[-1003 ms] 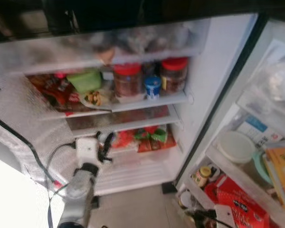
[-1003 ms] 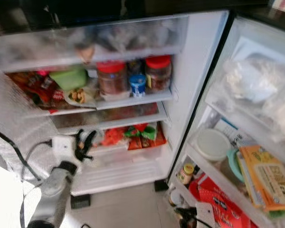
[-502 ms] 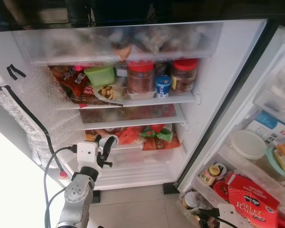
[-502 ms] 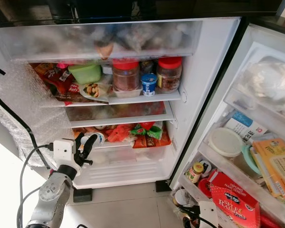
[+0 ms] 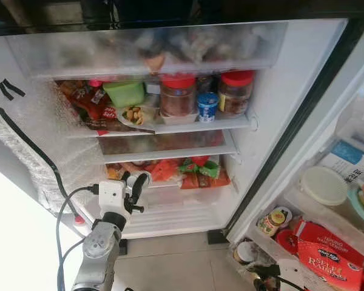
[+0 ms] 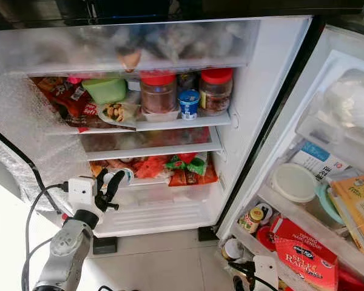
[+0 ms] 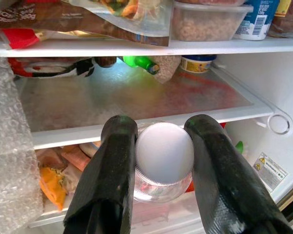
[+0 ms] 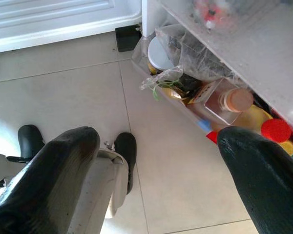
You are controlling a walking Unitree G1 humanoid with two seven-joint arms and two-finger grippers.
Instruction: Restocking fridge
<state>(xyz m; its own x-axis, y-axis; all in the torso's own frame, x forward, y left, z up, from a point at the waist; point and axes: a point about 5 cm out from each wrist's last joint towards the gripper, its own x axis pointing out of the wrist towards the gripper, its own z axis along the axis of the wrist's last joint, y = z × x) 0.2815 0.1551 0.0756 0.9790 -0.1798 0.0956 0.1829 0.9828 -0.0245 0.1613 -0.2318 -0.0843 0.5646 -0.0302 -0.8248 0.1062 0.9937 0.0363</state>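
The left claw, clamped on a white-lidded clear jar before the fridge's lower shelf, should probably advance level, while the right claw hangs wide.

Middle glass shelf looks mostly bare up front, I see room there. Top shelf is blocked by red-lid jars and snack bags; lowest shelf is crowded with packets.

jars on top shelf | packets below — door rack right w/ tub
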